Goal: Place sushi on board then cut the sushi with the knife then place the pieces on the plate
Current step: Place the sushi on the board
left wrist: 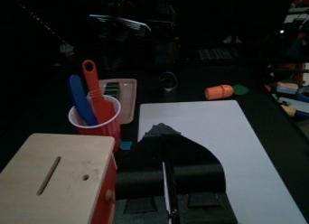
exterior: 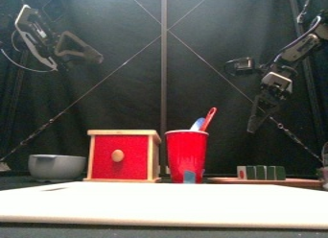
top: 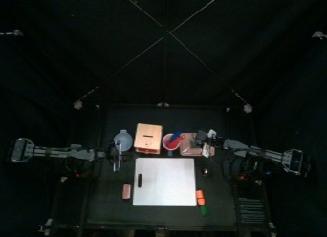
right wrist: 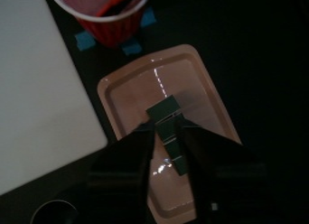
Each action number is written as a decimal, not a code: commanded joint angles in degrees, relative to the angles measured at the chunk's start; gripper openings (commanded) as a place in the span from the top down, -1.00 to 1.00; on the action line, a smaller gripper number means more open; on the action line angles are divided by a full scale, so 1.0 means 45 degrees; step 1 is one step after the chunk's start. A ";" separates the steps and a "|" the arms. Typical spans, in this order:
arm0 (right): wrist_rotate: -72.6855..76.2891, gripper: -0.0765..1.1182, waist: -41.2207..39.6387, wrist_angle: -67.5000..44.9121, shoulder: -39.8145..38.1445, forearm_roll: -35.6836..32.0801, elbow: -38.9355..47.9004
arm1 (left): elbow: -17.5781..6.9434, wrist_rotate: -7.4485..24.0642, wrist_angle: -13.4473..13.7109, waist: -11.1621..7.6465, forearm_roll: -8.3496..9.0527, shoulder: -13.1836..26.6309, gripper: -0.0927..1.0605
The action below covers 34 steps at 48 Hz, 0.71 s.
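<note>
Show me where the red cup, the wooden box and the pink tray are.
red cup point(exterior: 187, 151), front view, middle of its side.
wooden box point(exterior: 128, 146), front view, on its red drawer front.
pink tray point(right wrist: 139, 88), right wrist view, bare floor of the tray.

I'm working in a dim booth: the black curtains point(top: 76, 50) swallow nearly all the light, and from above only the white cutting board point(top: 166, 181) reads bright. At table height the red cup point(exterior: 187, 155) and wooden box point(exterior: 123, 155) show evenly lit front faces. On the right wrist feed, pale glare streaks the pink tray point(right wrist: 139, 88). The surface point(top: 109, 212) stays near black.
</note>
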 commanded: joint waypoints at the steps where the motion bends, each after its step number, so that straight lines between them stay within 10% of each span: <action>1: -0.0098 -0.50 0.0059 0.0391 0.0449 -0.0312 -0.0566 | -0.0234 -0.0020 -0.0117 0.0059 -0.0020 0.0039 0.88; 34: -0.6133 -0.72 -0.1758 0.1113 0.2676 0.1875 -0.1016 | -0.0215 -0.0059 -0.0117 0.0215 -0.0371 0.0039 0.88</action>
